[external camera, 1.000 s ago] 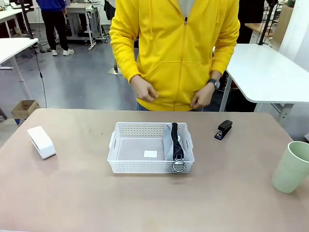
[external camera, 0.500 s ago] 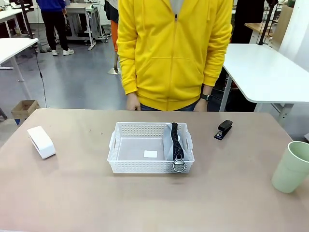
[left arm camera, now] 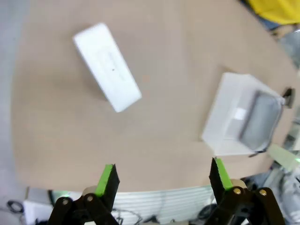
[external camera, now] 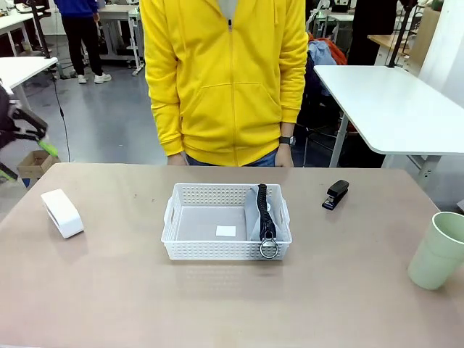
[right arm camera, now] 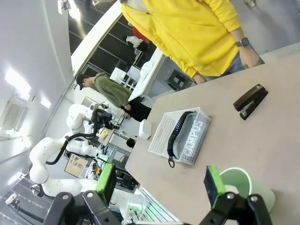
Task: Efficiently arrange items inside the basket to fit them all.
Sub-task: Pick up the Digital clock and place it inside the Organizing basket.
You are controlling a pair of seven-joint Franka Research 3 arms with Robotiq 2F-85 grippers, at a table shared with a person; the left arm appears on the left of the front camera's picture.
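Note:
The white basket [external camera: 217, 192] sits mid-table with the grey pouch [external camera: 255, 217] standing on edge along its right wall, ring hanging over the front rim. Outside it are the white box [external camera: 61, 212] at left, the black stapler [external camera: 336, 194] and the green cup [external camera: 438, 250] at right. My left gripper [external camera: 25, 156] hovers blurred at the left edge, above and behind the box. In the left wrist view it [left arm camera: 163, 177] is open, high over the box [left arm camera: 107, 66] and basket [left arm camera: 224, 101]. My right gripper [right arm camera: 159, 185] is open, raised near the cup [right arm camera: 243, 185], overlooking the stapler [right arm camera: 251, 101] and pouch [right arm camera: 192, 136].
A person in a yellow hoodie [external camera: 225, 80] stands at the far edge, arms hanging by their sides. A small white label [external camera: 225, 231] lies on the basket's bare floor left of the pouch. Bare tabletop surrounds the basket on every side.
The person dropped both hands from the waist to their sides and shifted left. My left gripper has come into the front view at the left edge. The items have not moved.

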